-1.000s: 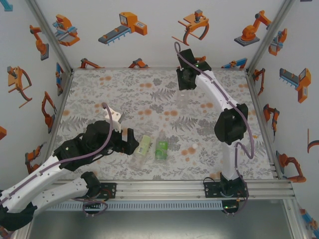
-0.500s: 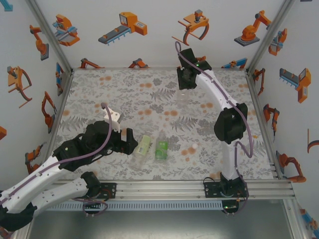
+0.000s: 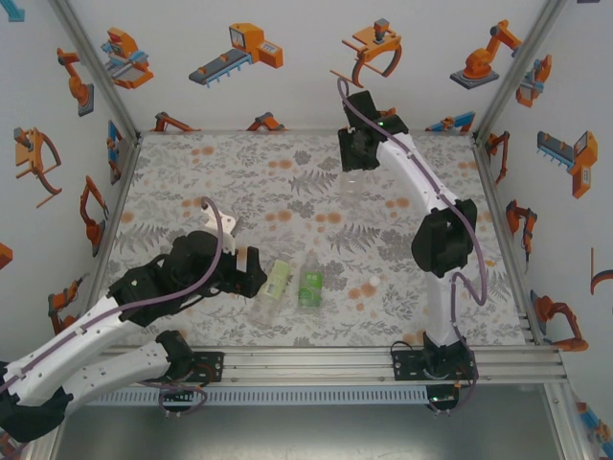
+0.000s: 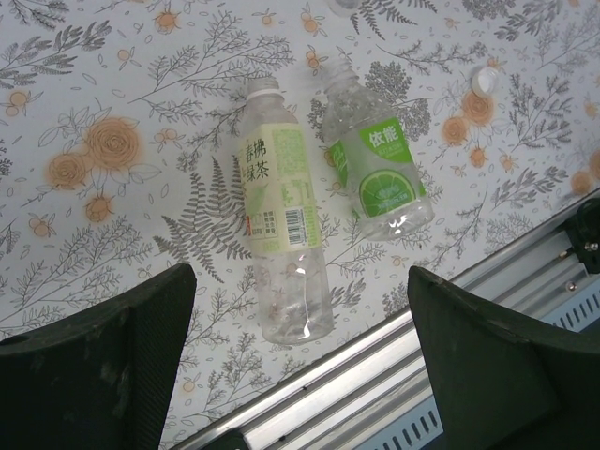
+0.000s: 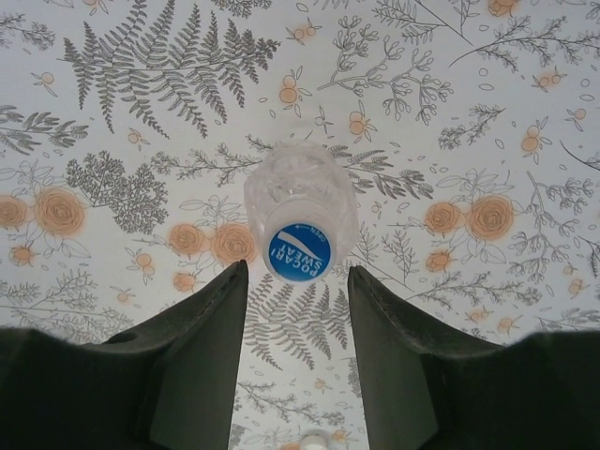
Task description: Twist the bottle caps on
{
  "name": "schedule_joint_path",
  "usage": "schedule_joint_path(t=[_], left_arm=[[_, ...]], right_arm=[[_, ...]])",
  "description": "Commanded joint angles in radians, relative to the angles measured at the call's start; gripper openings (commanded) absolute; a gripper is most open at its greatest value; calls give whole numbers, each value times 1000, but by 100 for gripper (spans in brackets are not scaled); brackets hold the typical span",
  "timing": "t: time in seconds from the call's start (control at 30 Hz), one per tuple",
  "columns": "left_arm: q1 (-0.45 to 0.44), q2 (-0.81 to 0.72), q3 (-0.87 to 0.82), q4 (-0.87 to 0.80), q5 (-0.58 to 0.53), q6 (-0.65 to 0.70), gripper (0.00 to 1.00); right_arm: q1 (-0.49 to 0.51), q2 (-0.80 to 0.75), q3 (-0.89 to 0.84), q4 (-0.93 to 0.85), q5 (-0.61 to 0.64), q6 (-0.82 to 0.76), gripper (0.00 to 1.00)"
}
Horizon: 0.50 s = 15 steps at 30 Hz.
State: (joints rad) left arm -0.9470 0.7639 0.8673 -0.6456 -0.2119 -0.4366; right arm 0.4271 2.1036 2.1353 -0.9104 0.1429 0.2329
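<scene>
Right gripper (image 5: 297, 272) straddling a blue-capped bottle, left gripper (image 4: 300, 281) spread wide and empty.
The right wrist view alone shows the blue cap (image 5: 300, 250) on the upright unlabelled bottle (image 5: 300, 192). The fingers (image 5: 202, 337) stand just off the cap on either side, gripping nothing. The left wrist view shows the labels. The pale yellow-green bottle (image 4: 281, 211) and the bright green bottle (image 4: 380, 173) lie side by side, with a loose white cap (image 4: 483, 82) well apart to their right. From above, a fern-and-rose tablecloth (image 3: 192, 182), white walls (image 3: 287, 86) printed with orange robots and an aluminium rail (image 3: 316, 359) at the near edge.
</scene>
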Motion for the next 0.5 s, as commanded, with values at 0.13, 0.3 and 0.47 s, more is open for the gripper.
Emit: schedule_joint_path(t=[0.13,0.3,0.47], left_arm=[[11,87,16,-7,53,-20,85],[13,205,36,-9,91,-39,84],[15,339,68,-24,113,-54,83]], right_arm=[[-3,-170,-22,-71,-9,-4,46],[-2,-295,-168,-57,-22,23,47],[-2,-432,-344,-26,-35,64,46]])
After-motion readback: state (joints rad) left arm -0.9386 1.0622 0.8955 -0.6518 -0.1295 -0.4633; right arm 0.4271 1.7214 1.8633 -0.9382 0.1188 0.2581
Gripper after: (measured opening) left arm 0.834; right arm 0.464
